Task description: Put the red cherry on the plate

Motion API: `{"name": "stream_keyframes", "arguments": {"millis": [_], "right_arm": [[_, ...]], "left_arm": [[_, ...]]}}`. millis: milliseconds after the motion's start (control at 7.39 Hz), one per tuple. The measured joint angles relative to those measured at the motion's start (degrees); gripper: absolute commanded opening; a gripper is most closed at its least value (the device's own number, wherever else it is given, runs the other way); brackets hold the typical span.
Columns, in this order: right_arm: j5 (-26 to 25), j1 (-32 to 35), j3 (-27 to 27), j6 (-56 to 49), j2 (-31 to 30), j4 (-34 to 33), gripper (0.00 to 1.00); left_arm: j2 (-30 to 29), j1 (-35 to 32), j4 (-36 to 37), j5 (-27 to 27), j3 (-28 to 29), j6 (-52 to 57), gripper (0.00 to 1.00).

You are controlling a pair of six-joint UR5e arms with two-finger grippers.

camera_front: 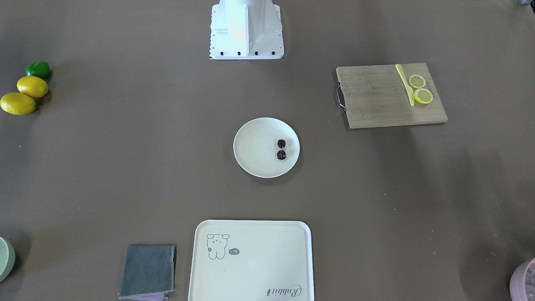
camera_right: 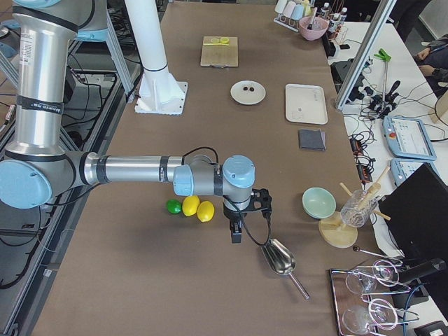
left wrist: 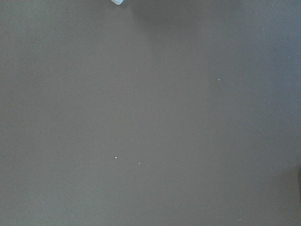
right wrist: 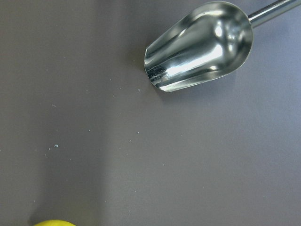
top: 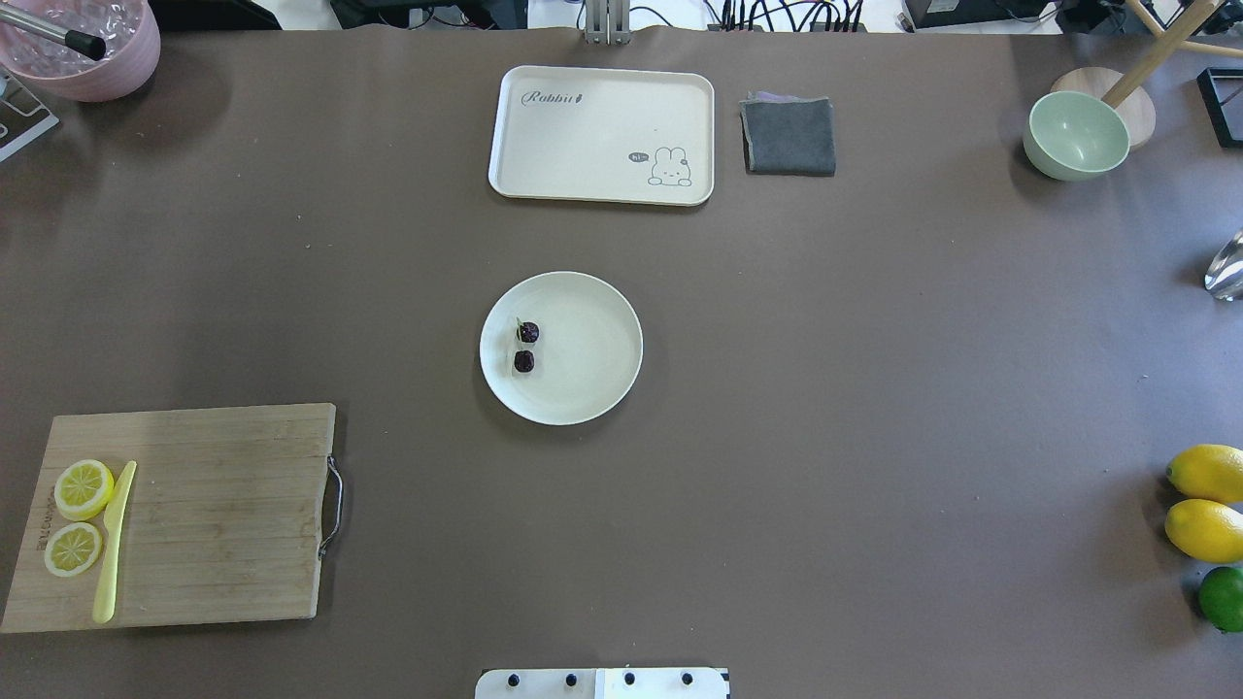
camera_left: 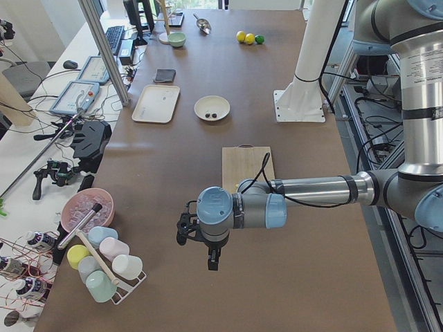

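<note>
Jaws open or shut, cannot tell; "Rabbit" tray [top: 583, 146] beyond plate [top: 594, 361]

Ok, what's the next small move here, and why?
Probably none, just stop and hold. The pair of tiny dark maroon cherries already lies inside the round cream-white plate, close to its rim, and nothing is gripping it.

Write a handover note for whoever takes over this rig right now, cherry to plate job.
Left claw: over bare brown table; open or shut, cannot tell.
Right claw: above the table beside the shiny metal scoop; cannot tell either.
Pair of tiny dark maroon cherries: lying on the round cream-white plate, on its robot-left half.
Done: cherries are on the plate. Left: nothing apparent.
</note>
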Motion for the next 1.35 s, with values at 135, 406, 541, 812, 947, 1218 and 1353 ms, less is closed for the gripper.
{"name": "stream_keyframes", "arguments": {"millis": [135, 406, 541, 812, 947, 1218, 1353], "right_arm": [[-0.1, 0.0, 0.0, 0.1, 0.0, 0.0, 1.00], [-0.1, 0.0, -0.4, 0.0, 0.0, -0.4, 1.00], [-0.1, 0.3, -0.7, -0.1, -0.2, -0.5, 1.00], [0.0, 1.1, -0.7, -0.4, -0.3, -0.5, 1.00], [0.0, 1.3, -0.5, -0.4, -0.3, -0.5, 1.00], [-0.1, 1.3, -0.1, -0.3, 0.1, -0.4, 1.00], [-0.1, 1.3, -0.1, -0.3, 0.4, -0.4, 1.00]], "left_arm": [[0.0, 0.0, 0.0, 0.0, -0.1, 0.0, 0.98], [0.0, 0.0, 0.0, 0.0, -0.3, 0.0, 0.98], [-0.1, 0.0, 0.0, 0.0, -0.4, 0.0, 0.98], [-0.1, 0.0, 0.0, 0.0, -0.4, 0.0, 0.98], [-0.1, 0.0, -0.1, 0.0, -0.5, -0.1, 0.98], [-0.1, 0.0, -0.1, -0.1, -0.8, 0.0, 0.98], [-0.1, 0.0, -0.1, -0.1, -0.9, 0.0, 0.98]]}}
